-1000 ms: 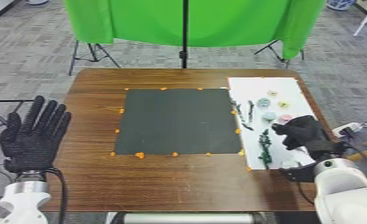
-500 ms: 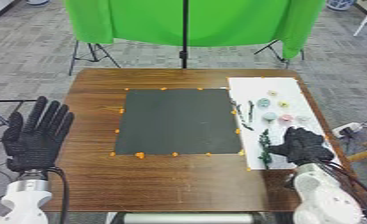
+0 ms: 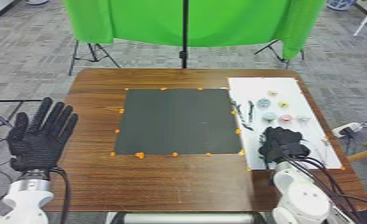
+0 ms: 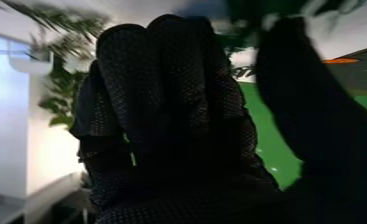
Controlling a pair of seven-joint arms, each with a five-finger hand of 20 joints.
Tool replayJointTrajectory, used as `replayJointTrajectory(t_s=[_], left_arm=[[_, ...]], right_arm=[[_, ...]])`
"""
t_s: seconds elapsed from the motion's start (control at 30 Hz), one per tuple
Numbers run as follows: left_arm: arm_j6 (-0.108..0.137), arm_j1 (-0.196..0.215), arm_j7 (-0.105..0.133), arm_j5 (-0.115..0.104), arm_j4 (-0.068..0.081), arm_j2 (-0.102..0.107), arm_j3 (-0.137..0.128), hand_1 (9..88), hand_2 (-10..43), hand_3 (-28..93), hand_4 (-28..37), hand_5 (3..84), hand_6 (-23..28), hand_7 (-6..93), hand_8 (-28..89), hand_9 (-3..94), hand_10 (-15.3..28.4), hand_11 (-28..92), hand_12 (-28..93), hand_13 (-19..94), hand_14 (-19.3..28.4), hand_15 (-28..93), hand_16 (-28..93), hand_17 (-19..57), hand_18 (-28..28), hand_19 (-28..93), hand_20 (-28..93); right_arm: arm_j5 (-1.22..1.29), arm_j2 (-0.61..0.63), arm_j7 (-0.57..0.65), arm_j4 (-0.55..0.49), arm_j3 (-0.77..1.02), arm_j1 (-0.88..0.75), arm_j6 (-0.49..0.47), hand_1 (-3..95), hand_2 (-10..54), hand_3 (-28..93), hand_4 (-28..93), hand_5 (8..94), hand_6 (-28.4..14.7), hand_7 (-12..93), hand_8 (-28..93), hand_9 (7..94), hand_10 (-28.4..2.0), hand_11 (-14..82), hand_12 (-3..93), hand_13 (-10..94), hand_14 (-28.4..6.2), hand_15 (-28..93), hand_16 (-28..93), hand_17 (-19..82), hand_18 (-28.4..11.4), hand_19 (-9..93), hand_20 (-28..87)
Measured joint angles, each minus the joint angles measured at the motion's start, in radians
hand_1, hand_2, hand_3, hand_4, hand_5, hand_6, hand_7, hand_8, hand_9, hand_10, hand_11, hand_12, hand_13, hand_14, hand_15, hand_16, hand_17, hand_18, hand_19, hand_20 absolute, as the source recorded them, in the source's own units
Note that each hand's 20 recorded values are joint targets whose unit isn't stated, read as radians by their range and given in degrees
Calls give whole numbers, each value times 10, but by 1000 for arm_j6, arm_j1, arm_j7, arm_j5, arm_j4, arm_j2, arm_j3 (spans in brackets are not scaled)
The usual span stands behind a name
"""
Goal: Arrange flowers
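Reaching in from the bottom edge of the head view, the right hand (image 3: 284,142) is held over the near part of a white sheet (image 3: 261,84) on the desk (image 3: 162,187). Its fingers are seen in the right wrist view partly curled in, with the thumb set apart. In the gap between them, blurred green leaves (image 4: 237,40) are made out; whether they are touched cannot be told. In the head view, much of the greenery is hidden under the black glove.

Farther up the sheet, small flower heads are laid apart: a teal one (image 3: 264,103), a yellow one (image 3: 283,104), a pink one (image 3: 286,118) and a light blue one (image 3: 269,116). Thin dark stems (image 3: 250,111) are placed beside them, their kind too small to tell. Beside the sheet, a dark mat (image 3: 175,122) is laid. The left hand (image 3: 35,145) is held at the desk's left edge, its fingers released and straight.
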Motion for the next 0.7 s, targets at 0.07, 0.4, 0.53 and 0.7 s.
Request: replayJointTrajectory(t_s=[0.07, 0.4, 0.53, 0.7], left_arm=[[0, 0, -1, -2, 0, 0, 0, 262, 135, 734, -283, 431, 88, 61, -83, 368, 154, 120, 66, 243, 132, 199, -75, -53, 103, 275, 82], [-1, 10, 3, -8, -1, -1, -14, 263, 134, 734, -283, 431, 88, 59, -85, 372, 154, 121, 65, 244, 131, 199, -77, -53, 104, 276, 81], [-1, 16, 10, -18, -1, -1, -23, 263, 134, 734, -283, 431, 88, 56, -85, 372, 155, 118, 64, 245, 131, 199, -77, -53, 103, 276, 81], [0, 20, 27, -36, -1, -3, -44, 264, 133, 733, -283, 432, 89, 54, -85, 373, 154, 117, 63, 247, 129, 197, -77, -52, 103, 274, 81]], right_arm=[[-15, 0, 0, 23, -17, 19, 19, 567, -95, 741, -281, 839, -27, 303, 84, 900, -124, 201, 460, 763, -112, 544, 355, 379, -257, 932, 297], [-3, -7, 16, 42, -25, -6, 153, 535, -95, 784, -222, 834, -30, 310, 182, 905, -125, 204, 446, 774, -116, 535, 355, 396, -266, 932, 304], [-3, -7, 62, 18, -30, -66, 302, 514, -95, 804, -208, 835, -30, 312, 195, 907, -125, 204, 440, 780, -117, 531, 351, 400, -270, 932, 306], [-3, 5, 119, -62, -44, -115, 518, 502, -95, 825, -220, 832, -32, 315, 201, 903, -124, 207, 439, 779, -117, 532, 350, 400, -268, 932, 310]])
